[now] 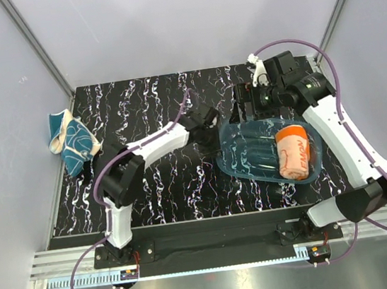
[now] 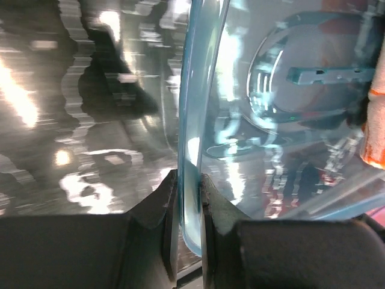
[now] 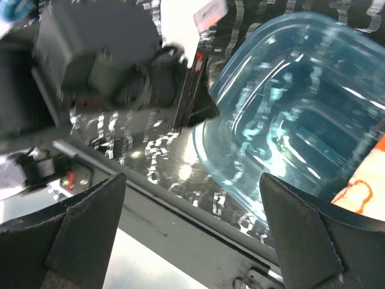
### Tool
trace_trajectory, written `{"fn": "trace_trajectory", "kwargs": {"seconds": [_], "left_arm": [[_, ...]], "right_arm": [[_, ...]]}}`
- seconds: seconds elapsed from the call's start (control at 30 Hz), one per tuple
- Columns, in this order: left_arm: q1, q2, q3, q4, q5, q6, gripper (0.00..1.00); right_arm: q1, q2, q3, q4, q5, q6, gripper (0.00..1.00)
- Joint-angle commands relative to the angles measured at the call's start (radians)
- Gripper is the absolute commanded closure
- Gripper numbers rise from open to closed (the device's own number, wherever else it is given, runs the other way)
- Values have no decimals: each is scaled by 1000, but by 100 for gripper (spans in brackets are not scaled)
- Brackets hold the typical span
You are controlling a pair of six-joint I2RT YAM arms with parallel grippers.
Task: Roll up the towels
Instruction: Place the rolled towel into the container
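Black marbled table (image 1: 163, 184). Translucent blue tray (image 1: 249, 158) sits right of centre. The left gripper (image 2: 187, 208) is nearly closed, fingers (image 2: 157, 211) pinching the tray's rim. The right gripper (image 3: 192, 180) is spread fully wide, holding nothing, hovering near the tray's far edge. Orange towel (image 1: 293, 151) rolled, lying in the tray; teal towel (image 1: 72, 140) crumpled at the table's left edge, unrolled.

Pale grey walls (image 1: 184, 17), aluminium corner posts (image 1: 36, 45) — black white-veined tabletop (image 1: 178, 189), glossy glare.
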Motion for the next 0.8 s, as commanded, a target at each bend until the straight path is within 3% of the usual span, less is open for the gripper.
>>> {"fn": "trace_trajectory", "kwargs": {"seconds": [0.0, 0.4, 0.6, 0.73, 0.77], "left_arm": [[-52, 62, 33, 15, -7, -92, 97], [-178, 146, 50, 308, 116, -377, 96], [-260, 263, 204, 325, 150, -437, 93], [-278, 298, 243, 329, 156, -446, 89], [-278, 289, 232, 327, 154, -439, 80]], "right_arm": [[-22, -56, 9, -32, 100, 7, 0], [-44, -280, -69, 143, 250, 129, 0], [-42, -277, -75, 112, 261, 119, 0], [-42, -284, -94, 120, 243, 128, 0], [-44, -288, -94, 120, 240, 129, 0]]}}
